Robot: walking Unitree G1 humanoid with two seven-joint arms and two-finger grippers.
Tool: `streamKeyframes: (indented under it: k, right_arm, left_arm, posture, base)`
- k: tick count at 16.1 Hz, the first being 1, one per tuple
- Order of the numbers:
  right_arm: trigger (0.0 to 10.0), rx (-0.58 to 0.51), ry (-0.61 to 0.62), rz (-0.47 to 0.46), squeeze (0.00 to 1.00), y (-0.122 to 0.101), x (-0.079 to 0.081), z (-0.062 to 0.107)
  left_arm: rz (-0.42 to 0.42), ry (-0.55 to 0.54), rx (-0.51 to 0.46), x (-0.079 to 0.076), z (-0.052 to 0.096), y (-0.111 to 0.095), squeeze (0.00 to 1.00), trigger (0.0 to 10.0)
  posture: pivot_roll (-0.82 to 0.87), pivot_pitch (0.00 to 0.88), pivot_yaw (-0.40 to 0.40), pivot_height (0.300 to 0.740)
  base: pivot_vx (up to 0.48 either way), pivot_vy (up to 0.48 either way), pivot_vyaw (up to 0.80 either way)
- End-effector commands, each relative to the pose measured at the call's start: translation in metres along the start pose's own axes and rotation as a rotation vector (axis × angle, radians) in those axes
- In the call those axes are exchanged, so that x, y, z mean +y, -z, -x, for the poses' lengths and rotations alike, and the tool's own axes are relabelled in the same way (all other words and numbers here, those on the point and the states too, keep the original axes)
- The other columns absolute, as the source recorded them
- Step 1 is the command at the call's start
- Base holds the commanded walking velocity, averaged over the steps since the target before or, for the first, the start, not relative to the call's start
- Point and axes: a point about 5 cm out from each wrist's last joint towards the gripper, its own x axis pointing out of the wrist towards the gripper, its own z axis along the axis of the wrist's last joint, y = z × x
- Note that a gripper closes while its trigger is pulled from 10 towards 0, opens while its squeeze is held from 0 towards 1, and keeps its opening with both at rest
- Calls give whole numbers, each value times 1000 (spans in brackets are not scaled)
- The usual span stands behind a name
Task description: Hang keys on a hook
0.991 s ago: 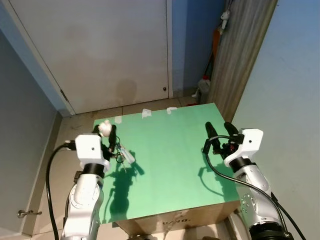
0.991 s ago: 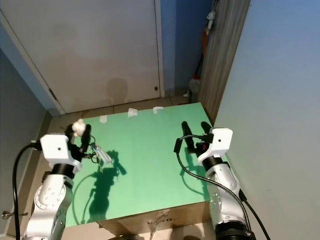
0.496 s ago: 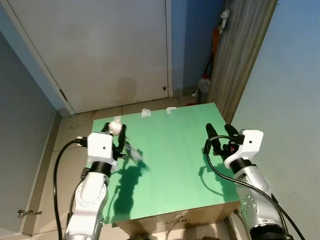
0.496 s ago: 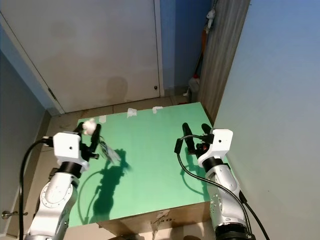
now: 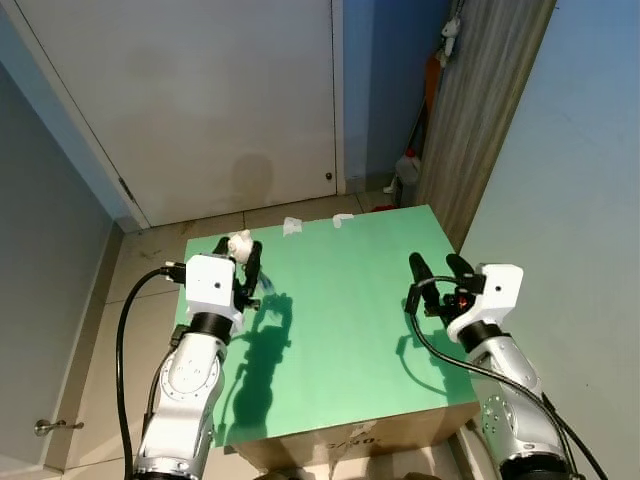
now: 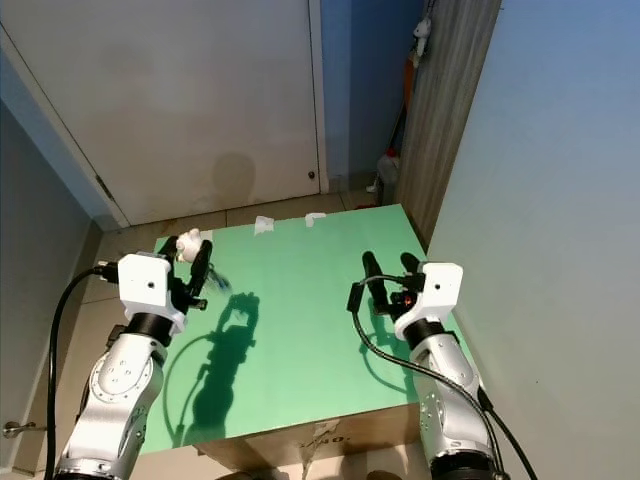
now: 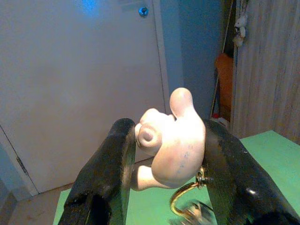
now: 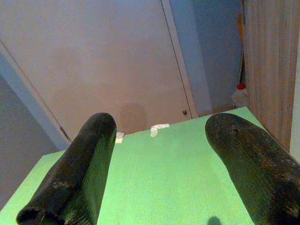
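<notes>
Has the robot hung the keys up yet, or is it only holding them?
Only holding them. Done: the left gripper has picked the keys up, its fingers shut on their pale toy charm, with the ring dangling below, above the green table. In hand: carrying them. The right gripper is open and idle. Left: finding a hook, which I cannot see, and hanging them.

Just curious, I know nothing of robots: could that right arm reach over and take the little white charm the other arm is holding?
Probably not easily. The right pincer is open, but the white charm sits clamped in the left pincer across the green table. Nothing lies between them.
</notes>
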Motion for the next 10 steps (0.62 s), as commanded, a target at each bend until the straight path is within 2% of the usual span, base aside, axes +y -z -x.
streamKeyframes:
  k: [1, 4, 8, 10]
  right_arm:
    - [10000, 11, -9, -1, 0, 2, 2, 0]
    - [10000, 20, -6, 2, 0, 4, -1, 2]
    - [10000, 32, -2, 4, 0, 7, -4, 2]
    - [10000, 37, -1, 4, 0, 8, -5, 3]
  left_arm:
    - [-2, -7, -24, 2, -3, -8, 0, 0]
    - [-3, -4, -28, 1, -3, -8, 0, 0]
    - [9, -4, -34, -1, -5, -10, 0, 0]
    - [14, -2, -37, -2, -5, -11, 0, 0]
  posture:
    - [-183, 0, 102, 740]
    - [-187, 0, 100, 740]
    - [-188, 0, 97, 740]
    - [-188, 0, 97, 740]
  base:
    - [0, 0, 0]
    - [0, 0, 0]
    - [0, -255, 0]
    - [0, 0, 0]
